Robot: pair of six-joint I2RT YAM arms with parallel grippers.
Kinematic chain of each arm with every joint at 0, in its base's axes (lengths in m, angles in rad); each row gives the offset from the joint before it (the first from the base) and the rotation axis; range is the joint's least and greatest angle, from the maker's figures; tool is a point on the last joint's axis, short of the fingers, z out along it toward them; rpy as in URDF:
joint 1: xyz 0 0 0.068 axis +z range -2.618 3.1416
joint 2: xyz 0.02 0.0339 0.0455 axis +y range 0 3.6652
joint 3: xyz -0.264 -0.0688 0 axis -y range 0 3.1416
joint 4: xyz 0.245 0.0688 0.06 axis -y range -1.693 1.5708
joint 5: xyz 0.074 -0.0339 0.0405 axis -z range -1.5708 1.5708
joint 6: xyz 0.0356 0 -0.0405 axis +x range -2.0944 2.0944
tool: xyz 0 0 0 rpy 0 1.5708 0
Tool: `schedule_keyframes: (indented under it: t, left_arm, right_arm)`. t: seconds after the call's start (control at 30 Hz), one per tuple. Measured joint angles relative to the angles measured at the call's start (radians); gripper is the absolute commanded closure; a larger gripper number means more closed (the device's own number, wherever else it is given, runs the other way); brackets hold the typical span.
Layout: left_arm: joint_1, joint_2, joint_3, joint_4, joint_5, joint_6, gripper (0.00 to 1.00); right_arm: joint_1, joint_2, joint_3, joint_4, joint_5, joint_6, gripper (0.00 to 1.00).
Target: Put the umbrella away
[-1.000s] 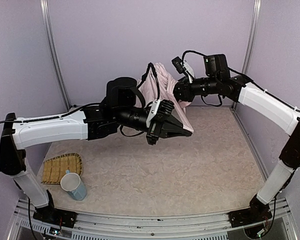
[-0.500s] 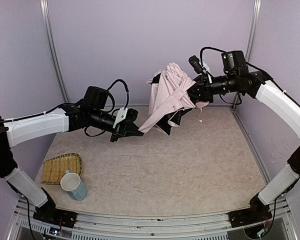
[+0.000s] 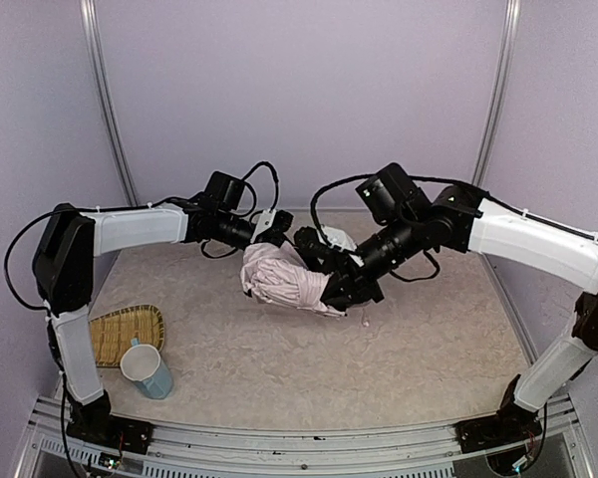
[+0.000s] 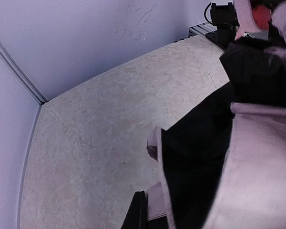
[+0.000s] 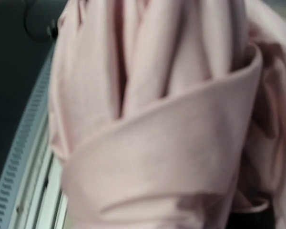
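The bunched umbrella (image 3: 279, 279) and the left arm (image 3: 140, 227) and right arm (image 3: 518, 234) that meet at it block the middle and far side of the table (image 3: 429, 349). A woven tray (image 3: 110, 334) and a pale blue cup (image 3: 149, 373) just beside it take the near-left corner. Near centre and near right lie open

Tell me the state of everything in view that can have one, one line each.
the umbrella: collapsed, pink fabric loosely bunched, held between both grippers.
left gripper: shut, apparently pinching the fabric's edge.
right gripper: closed on the umbrella, buried in its folds.
mug: upright, looks empty.
woven tray: lying flat on the table, mug at its near corner.
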Motion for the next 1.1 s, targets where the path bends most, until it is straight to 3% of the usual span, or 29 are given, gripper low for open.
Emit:
schedule_keyframes:
  t: [0.27,0.5,0.6,0.63,0.73,0.83,0.97,1.1]
  left_arm:
    - [-0.012,0.13,0.071,-0.045,-0.002,0.066,1.0]
    - [-0.051,0.221,0.029,-0.082,-0.16,0.116,1.0]
    - [-0.05,0.237,-0.02,-0.031,-0.234,0.092,1.0]
    - [-0.05,0.238,-0.029,-0.016,-0.253,0.079,0.97]
    - [-0.053,0.24,-0.048,0.06,-0.331,0.003,0.72]
    - [-0.031,0.235,-0.05,0.243,-0.474,-0.098,0.58]
    - [0.018,0.166,-0.095,0.407,-0.635,-0.206,0.56]
    - [0.051,-0.048,-0.257,0.471,-0.727,-0.27,0.61]
  right_arm:
    - [0.052,0.125,-0.227,0.167,0.145,0.05,1.0]
    - [0.052,0.369,-0.293,0.326,0.16,0.137,1.0]
    - [0.05,0.435,-0.286,0.369,0.098,0.17,1.0]
    - [0.049,0.44,-0.282,0.376,0.086,0.182,1.0]
    - [0.018,0.462,-0.278,0.404,0.03,0.227,1.0]
    - [-0.02,0.484,-0.289,0.401,-0.082,0.27,1.0]
    - [-0.055,0.514,-0.289,0.399,-0.185,0.305,1.0]
    - [-0.09,0.542,-0.28,0.383,-0.264,0.32,1.0]
